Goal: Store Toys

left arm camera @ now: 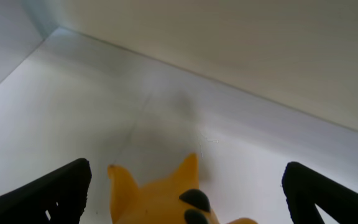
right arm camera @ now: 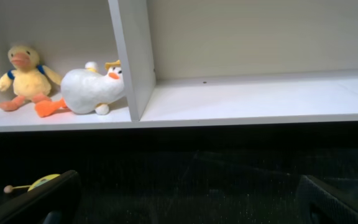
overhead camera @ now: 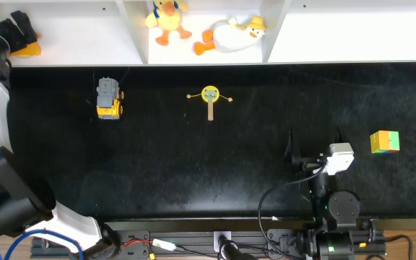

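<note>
- In the far-left compartment of the white shelf (overhead camera: 85,32), the left gripper (overhead camera: 16,30) sits deep inside. Its fingers are spread wide on either side of an orange-yellow toy (overhead camera: 29,49), with a gap showing on both sides. The toy rests on the compartment floor, so it looks set down and let go rather than carried.
- On the black table (overhead camera: 193,166), in front of that compartment's right end, a yellow toy truck (overhead camera: 108,97) stands in the open, not yet stored. Nothing lies between it and the shelf.
- In the middle compartment a yellow duck (overhead camera: 168,18) sits upright. A white goose plush (overhead camera: 233,35) lies on its side just beside it, close to the right divider. Together they take up much of that floor, so another toy would likely crowd them.
- In front of the middle compartment a small drum rattle (overhead camera: 209,99) lies flat, its stick pointing away from the shelf.
- Right of centre, the right gripper (overhead camera: 315,144) sits over bare table facing the shelf, fingers spread and holding nothing. It looks parked between the rattle and the next toy.
- Near the table's right edge a colour-block cube (overhead camera: 385,141) sits well apart from the other toys.
- The right compartment has room, so it is probably the easiest home for the three toys left on the table.
</note>
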You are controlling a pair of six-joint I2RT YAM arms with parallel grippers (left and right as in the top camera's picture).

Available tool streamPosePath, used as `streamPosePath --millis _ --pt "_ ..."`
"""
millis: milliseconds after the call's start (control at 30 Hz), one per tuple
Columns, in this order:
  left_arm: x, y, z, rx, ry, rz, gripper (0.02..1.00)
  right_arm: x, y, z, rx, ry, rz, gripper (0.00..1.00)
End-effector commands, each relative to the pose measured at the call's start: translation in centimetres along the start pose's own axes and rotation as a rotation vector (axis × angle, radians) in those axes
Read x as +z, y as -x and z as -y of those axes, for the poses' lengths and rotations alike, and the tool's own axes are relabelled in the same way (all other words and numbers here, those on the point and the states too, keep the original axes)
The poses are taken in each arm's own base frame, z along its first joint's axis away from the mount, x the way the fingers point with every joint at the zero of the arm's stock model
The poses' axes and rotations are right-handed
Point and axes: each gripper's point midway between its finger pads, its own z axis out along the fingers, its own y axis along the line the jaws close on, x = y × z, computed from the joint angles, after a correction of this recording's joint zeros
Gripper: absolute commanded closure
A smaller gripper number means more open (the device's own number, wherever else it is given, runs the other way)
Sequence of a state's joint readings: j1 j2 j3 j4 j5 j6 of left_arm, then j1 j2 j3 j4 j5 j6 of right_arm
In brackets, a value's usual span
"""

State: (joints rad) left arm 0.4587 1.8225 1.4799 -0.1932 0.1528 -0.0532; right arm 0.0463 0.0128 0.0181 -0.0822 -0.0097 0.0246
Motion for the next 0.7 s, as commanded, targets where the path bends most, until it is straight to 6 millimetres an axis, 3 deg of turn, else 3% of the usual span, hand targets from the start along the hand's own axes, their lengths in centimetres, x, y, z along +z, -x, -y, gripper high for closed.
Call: streamPosePath --millis 33,700 --pt "0.1 1.1 0.2 0.003 -0.015 0.031 0.023 0.0 -0.3 0.2 -0.005 -0.012 0.0 0.005" --pt "1.1 0.8 0.8 0.007 -0.053 0.038 0.02 0.0 -0.3 0.2 -0.005 -0.012 0.0 0.005"
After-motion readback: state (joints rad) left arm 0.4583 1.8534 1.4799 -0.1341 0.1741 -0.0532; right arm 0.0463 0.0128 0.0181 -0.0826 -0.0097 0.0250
